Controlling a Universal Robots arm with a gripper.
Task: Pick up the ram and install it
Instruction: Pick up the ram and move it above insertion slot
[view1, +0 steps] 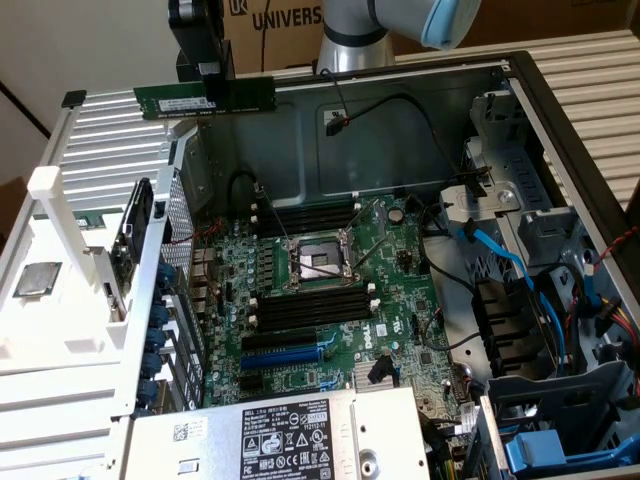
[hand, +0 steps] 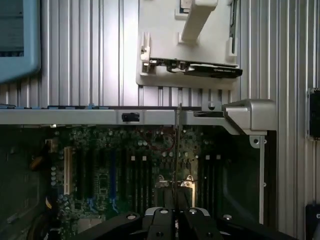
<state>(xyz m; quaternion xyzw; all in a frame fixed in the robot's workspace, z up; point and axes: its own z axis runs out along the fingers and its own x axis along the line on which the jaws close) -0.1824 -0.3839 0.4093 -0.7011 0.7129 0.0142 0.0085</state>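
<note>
Exterior view, entry one: gripper (view1: 214, 88), black, at the upper left of that view, jaws clamped on the ram (view1: 165, 102) near mid-length. Ram: green stick with pale label strip, held level and on edge, in the air above the far wall of the open computer case (view1: 400, 120), touching nothing but the jaws. Not seated in any slot.

Entry two: robot arm (view1: 350, 35), grey with a pale blue cap, behind the case. Cardboard box (view1: 275, 18) with printed lettering beside it.

Entry three: motherboard (view1: 330, 300), green, flat on the case floor. Processor socket (view1: 318, 263) with metal frame near the board's centre. Black memory slots (view1: 305, 216) in one bank on the far side of the socket and a second bank on the near side, all well below the ram. Blue expansion slot (view1: 282, 352) nearer the camera. Power supply (view1: 290, 430), silver with a printed label, at the near edge.

Entry four: white fixture (view1: 60, 330) outside the case at the exterior view's left, dark card (view1: 137, 232) standing on edge in it. Blue cables (view1: 505, 262) at the exterior view's right.

Wrist view: ram (hand: 178, 145) seen edge-on as a thin line running out from the gripper (hand: 176, 207), over the motherboard (hand: 125, 165) and across the case rim (hand: 75, 117). White fixture (hand: 165, 55) and dark card (hand: 210, 69) beyond the rim.
</note>
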